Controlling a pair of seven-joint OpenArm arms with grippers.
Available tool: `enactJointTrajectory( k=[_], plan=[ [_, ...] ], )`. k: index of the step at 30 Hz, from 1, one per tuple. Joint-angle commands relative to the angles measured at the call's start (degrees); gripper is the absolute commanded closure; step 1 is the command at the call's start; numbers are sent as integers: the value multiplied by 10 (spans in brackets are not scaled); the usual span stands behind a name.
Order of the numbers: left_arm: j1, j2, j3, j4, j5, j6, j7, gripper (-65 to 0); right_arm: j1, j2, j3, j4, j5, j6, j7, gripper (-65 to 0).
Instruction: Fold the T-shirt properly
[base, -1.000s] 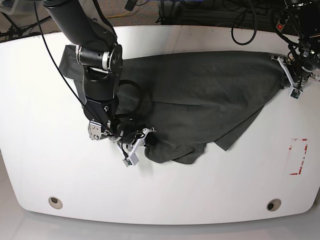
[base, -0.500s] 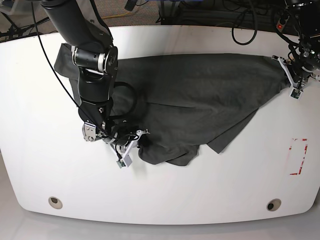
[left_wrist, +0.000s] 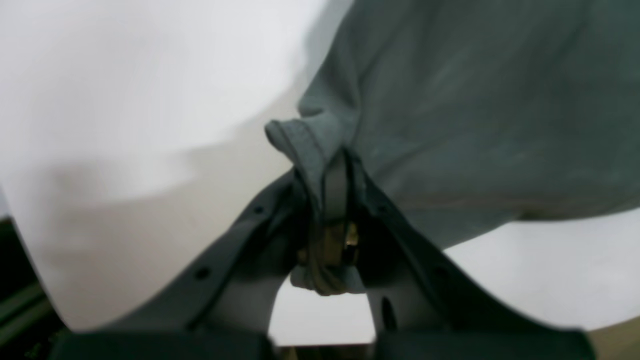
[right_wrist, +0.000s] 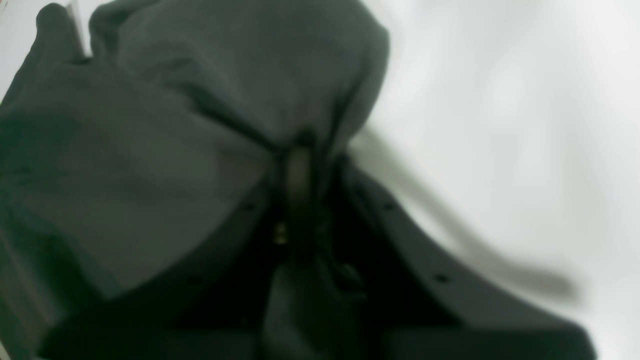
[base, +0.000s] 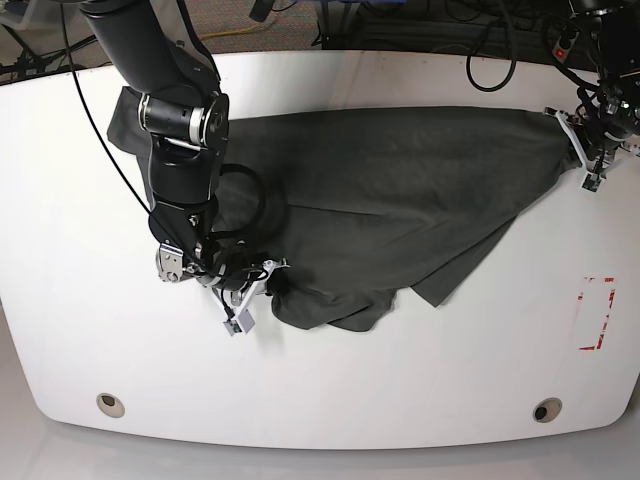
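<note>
T-shirt (base: 400, 190): soft, matte charcoal-grey knit, plain, heavily creased; spread in an irregular, roughly triangular sheet across the middle of the white table (base: 60, 250), far edge stretched nearly straight between the two arms, near edge sagging into a rumpled, doubled-over lump at the near left of the base view, with one pointed flap hanging toward the near right.

Left gripper (left_wrist: 332, 200): dark, angular plastic fingers, jaws pinched tight on a bunched, ribbed hem of the shirt; fabric poking out above and below the pinch, at the table's far right corner in the base view.

Right gripper (right_wrist: 305, 185): jaws clamped close on a thick gathered fold of the shirt; blurred, cloth draped over one finger.

Table: smooth, glossy, rounded corners, two round metal-rimmed holes (base: 111, 404) along the near edge; red tape outline (base: 597, 313) at right.
</note>
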Motion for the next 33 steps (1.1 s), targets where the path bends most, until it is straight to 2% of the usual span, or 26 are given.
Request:
enactJointTrajectory(
  k=[1, 6, 11, 18, 22, 26, 33],
  plan=[
    [-8, -12, -5, 7, -2, 2, -8, -7, 21, 14, -1, 8, 6, 3, 9, 0],
    [-18, -12, -5, 18, -3, 2, -8, -7, 21, 23, -1, 42, 6, 3, 1, 0],
    [-33, -8, -4, 65, -3, 2, -8, -6, 8, 25, -1, 158, 4, 3, -70, 0],
    [-117, 3, 15, 105, -2, 3, -4, -6, 15, 26, -3, 329, 3, 3, -161, 0],
    [-176, 3, 33, 115, -2, 28, -4, -7, 47, 52, -26, 367, 5, 3, -187, 0],
    [-244, 3, 53, 114, -2, 54, -4, -7, 88, 80, -69, 382, 7, 3, -189, 0],
    [-371, 3, 55, 112, -2, 74, -4, -8, 185, 115, -98, 383, 5, 3, -191, 0]
  ],
)
